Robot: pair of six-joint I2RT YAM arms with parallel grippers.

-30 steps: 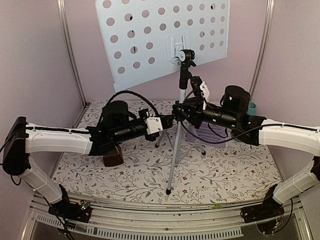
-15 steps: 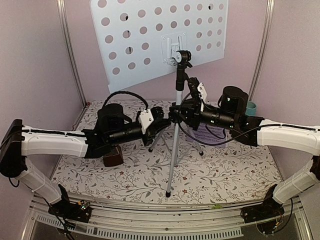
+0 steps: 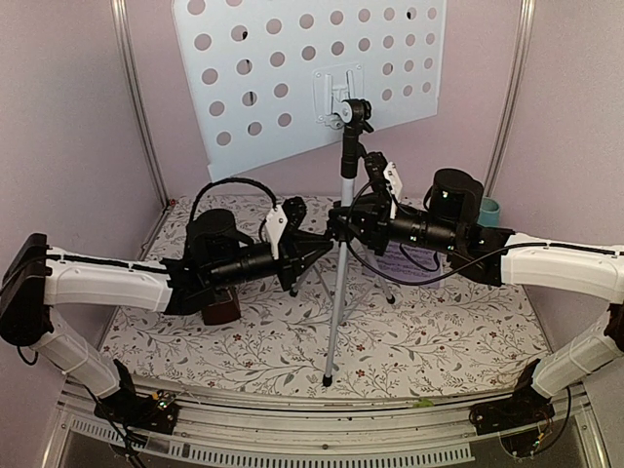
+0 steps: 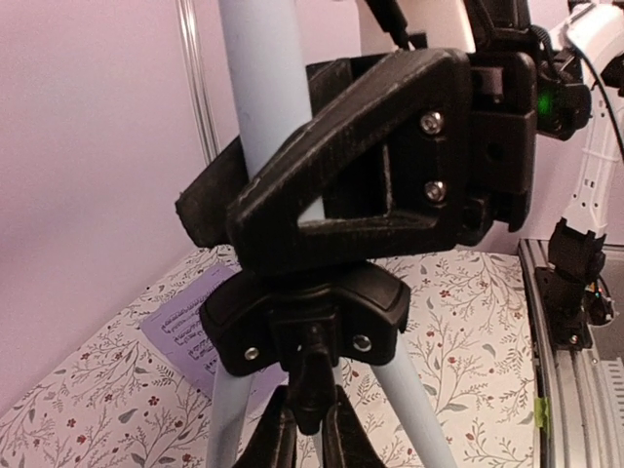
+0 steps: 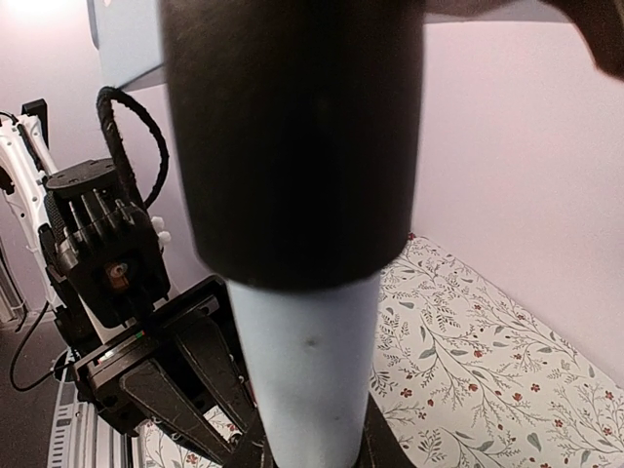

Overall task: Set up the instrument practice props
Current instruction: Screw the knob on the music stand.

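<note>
Music stand upright mid-surface — held from both sides.
Top view: right end effector clamped on its pole; metronome half hidden under the left arm. Left wrist: left end effector narrow, pinching the black strut under the leg hub. Right wrist: the pole fills the grip.

- You have a teal cup at the right of the top view, mostly hidden — only its upper rim shows, close to the right wall.
- The floral cloth covers the whole floor: pale, with grey sprigs and small red flowers.
- Plain lilac walls close in the left, back and right.
- Two silver posts run up the back corners — one on each side.
- A metal rail crosses the bottom edge.
</note>
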